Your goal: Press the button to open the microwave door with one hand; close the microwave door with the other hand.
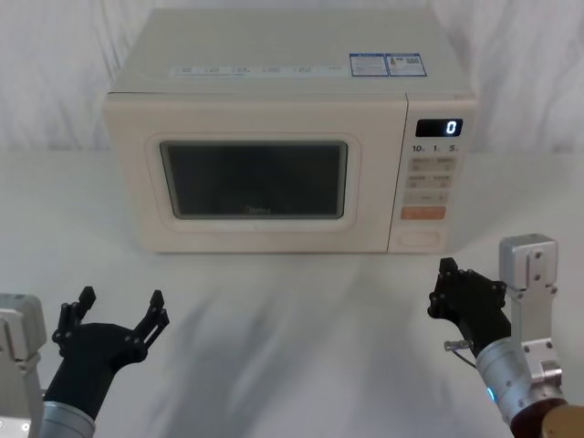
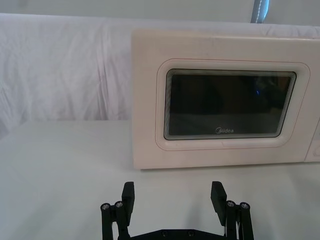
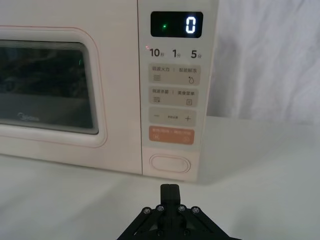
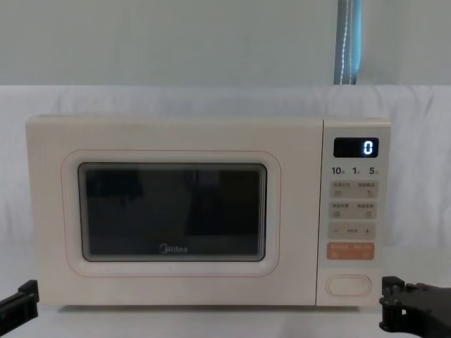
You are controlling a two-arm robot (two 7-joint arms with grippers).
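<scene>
Clearly nothing is done: the microwave door [image 1: 255,178] is closed, the button [image 3: 171,163] unpressed; right gripper [image 3: 170,189] fingers together, left gripper [image 2: 173,195] fingers wide.

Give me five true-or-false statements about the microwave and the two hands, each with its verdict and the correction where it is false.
1. The microwave door is shut flush with the front. True.
2. The right hand is pressing the button. False: it sits on the near side of the button, closed, with bare table between them.
3. The left hand is open, and its fingers hold nothing. True.
4. The display reads 5. False: it reads 0.
5. The orange key sits below the button. False: it sits directly above the button, which is the lowest key on the panel.
</scene>
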